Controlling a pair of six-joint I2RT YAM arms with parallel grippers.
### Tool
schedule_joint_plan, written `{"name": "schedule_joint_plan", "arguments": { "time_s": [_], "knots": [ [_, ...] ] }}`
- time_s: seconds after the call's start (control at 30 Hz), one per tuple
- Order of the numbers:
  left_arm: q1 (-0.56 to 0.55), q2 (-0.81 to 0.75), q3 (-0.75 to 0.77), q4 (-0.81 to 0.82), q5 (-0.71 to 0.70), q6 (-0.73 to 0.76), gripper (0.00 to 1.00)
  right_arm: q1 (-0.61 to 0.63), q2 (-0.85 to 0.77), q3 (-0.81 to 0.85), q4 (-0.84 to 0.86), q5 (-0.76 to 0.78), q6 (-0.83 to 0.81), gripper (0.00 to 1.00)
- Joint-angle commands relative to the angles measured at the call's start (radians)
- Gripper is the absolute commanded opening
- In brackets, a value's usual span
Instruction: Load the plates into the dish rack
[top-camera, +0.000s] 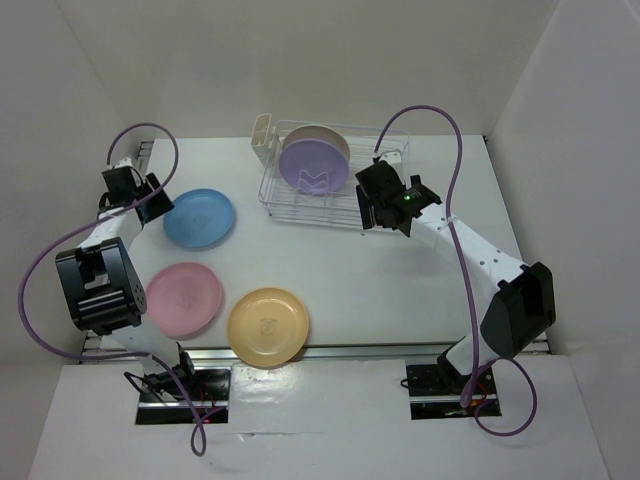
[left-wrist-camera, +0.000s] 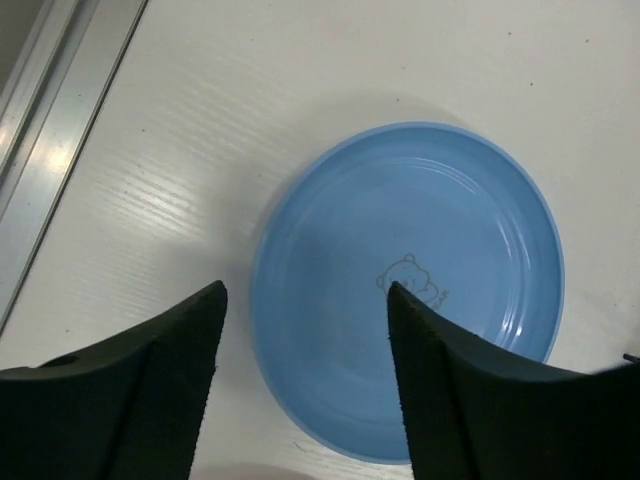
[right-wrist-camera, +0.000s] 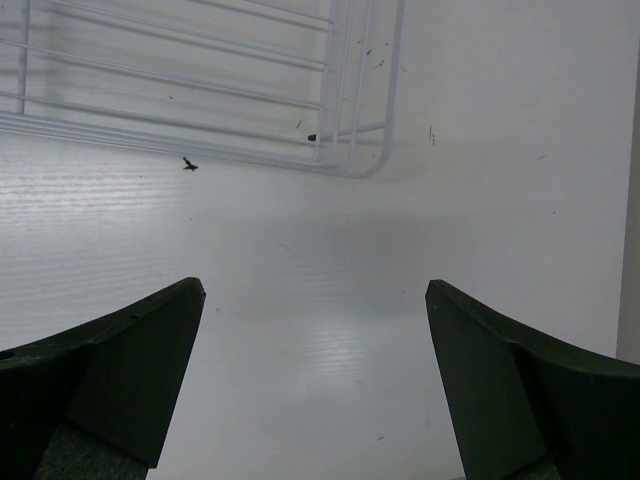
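Observation:
The white wire dish rack (top-camera: 375, 200) stands at the back centre, with the purple plate (top-camera: 313, 166) and the cream plate (top-camera: 322, 137) upright in its slots. The light blue plate (top-camera: 199, 217), pink plate (top-camera: 184, 298) and yellow-orange plate (top-camera: 268, 326) lie flat on the table. My left gripper (top-camera: 152, 203) is open above the blue plate's left rim; in the left wrist view the plate (left-wrist-camera: 420, 260) lies partly between the fingers (left-wrist-camera: 170, 380). My right gripper (top-camera: 372, 215) is open and empty by the rack's right front corner (right-wrist-camera: 350, 150).
A small white cutlery holder (top-camera: 264, 135) sits at the rack's back left corner. White walls enclose the table on three sides. A metal rail (left-wrist-camera: 45, 150) runs along the table's left edge.

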Motion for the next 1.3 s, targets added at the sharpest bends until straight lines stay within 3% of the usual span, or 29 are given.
{"name": "schedule_joint_plan", "arguments": {
  "time_s": [0.0, 0.2, 0.63, 0.77, 0.8, 0.83, 0.97, 1.0, 1.27],
  "knots": [
    [0.006, -0.046, 0.011, 0.061, -0.024, 0.075, 0.74, -0.005, -0.028, 0.009, -0.007, 0.02, 0.012, 1.0],
    [0.006, 0.172, 0.211, -0.085, 0.06, 0.178, 0.72, -0.005, -0.008, 0.027, -0.007, 0.02, 0.012, 1.0],
    [-0.004, 0.39, 0.337, -0.138, 0.18, 0.235, 0.67, -0.005, 0.012, 0.05, -0.017, 0.029, 0.012, 1.0],
    [-0.013, 0.421, 0.365, -0.175, 0.18, 0.247, 0.5, -0.005, 0.03, 0.072, -0.017, 0.029, 0.012, 1.0],
    [-0.013, 0.43, 0.379, -0.187, 0.171, 0.247, 0.4, -0.005, 0.03, 0.072, -0.017, 0.029, 0.012, 1.0],
    [-0.013, 0.451, 0.409, -0.227, 0.153, 0.247, 0.21, -0.005, 0.03, 0.072, -0.017, 0.029, 0.002, 1.0],
    [-0.013, 0.487, 0.468, -0.312, 0.148, 0.252, 0.11, -0.005, 0.03, 0.063, -0.017, 0.029, 0.002, 1.0],
    [-0.013, 0.487, 0.468, -0.312, 0.158, 0.252, 0.01, -0.005, 0.019, 0.052, -0.017, 0.029, 0.002, 1.0],
    [-0.022, 0.286, 0.353, -0.177, 0.203, 0.209, 0.0, -0.005, 0.019, 0.041, -0.017, 0.029, 0.002, 1.0]
  ]
}}
